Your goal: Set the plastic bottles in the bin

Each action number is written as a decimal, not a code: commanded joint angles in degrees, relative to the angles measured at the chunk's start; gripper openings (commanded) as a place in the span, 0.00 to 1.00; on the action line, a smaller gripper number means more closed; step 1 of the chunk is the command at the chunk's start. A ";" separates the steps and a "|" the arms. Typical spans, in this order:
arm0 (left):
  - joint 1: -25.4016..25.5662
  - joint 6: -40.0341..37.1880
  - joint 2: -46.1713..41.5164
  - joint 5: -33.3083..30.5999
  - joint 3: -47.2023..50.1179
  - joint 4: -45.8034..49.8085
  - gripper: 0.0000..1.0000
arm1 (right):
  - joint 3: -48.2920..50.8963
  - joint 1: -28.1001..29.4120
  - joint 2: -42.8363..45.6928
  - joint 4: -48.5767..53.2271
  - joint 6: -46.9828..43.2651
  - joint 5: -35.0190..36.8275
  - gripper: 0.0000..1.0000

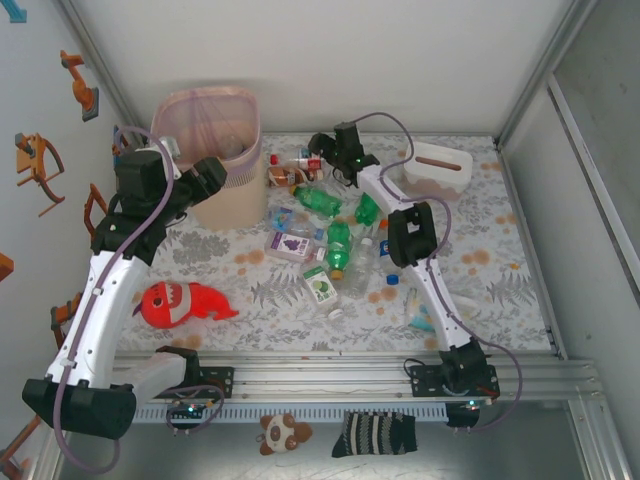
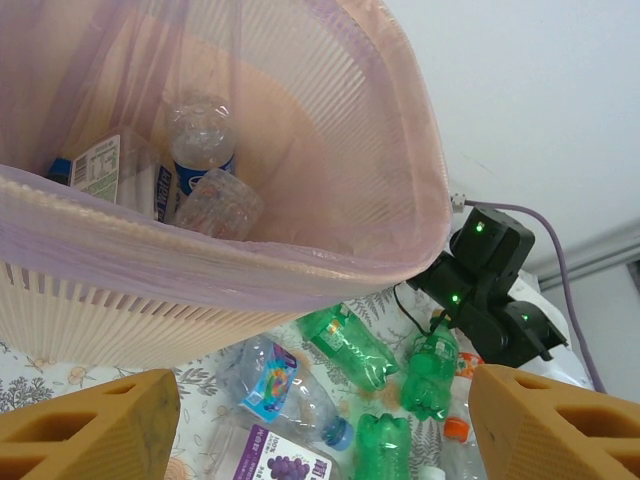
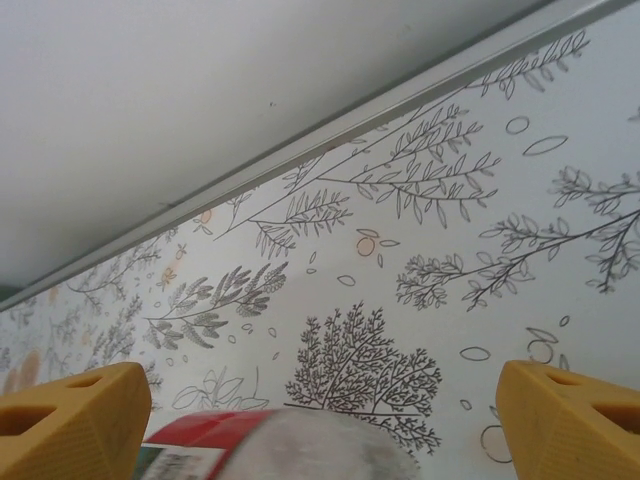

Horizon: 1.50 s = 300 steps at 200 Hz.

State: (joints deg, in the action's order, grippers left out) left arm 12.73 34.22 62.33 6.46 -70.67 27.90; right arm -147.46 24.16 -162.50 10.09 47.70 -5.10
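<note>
The pale pink bin (image 1: 205,150), lined with a thin bag, stands at the back left. Its rim (image 2: 400,255) curves across the left wrist view, and clear bottles with blue labels (image 2: 200,150) lie inside. My left gripper (image 1: 212,176) hovers at the bin's front side, open (image 2: 320,400), with nothing between its fingers. Green soda bottles (image 1: 320,201) (image 2: 350,345) and clear ones (image 1: 285,218) lie scattered mid-table. My right gripper (image 1: 328,155) is at the back, open (image 3: 320,400), over a clear bottle with a red label (image 3: 270,445) that lies between its fingers.
A red plush fish (image 1: 180,303) lies at the front left. A white tissue box (image 1: 437,170) sits at the back right. A purple grape-labelled container (image 1: 290,243) and a green-labelled one (image 1: 322,287) lie among the bottles. Walls close the table's back and sides.
</note>
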 commanded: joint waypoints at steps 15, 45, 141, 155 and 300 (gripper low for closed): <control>0.28 0.83 -0.18 0.33 0.89 -0.66 0.76 | 1.04 -0.17 -0.04 -3.95 6.23 -4.85 0.88; 0.27 0.76 -0.45 0.14 1.05 -0.56 0.76 | 2.49 -0.17 1.53 -1.80 6.59 -7.42 0.87; 0.28 1.25 -0.78 -0.04 1.45 -0.92 0.76 | 8.09 -0.70 6.01 -2.54 6.54 -18.77 0.82; 0.28 1.26 -0.80 -0.11 1.42 -0.79 0.76 | 9.14 -0.76 6.46 -3.85 6.85 -20.55 0.82; 0.28 1.69 -2.11 -0.83 0.63 -0.74 0.76 | 22.24 -2.71 16.12 -16.93 13.24 -24.19 0.60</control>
State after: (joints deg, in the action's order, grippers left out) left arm 12.73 35.59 61.93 6.39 -69.67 27.88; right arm -126.65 22.17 -151.98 -2.90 59.64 -29.10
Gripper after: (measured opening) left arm 0.763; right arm 0.614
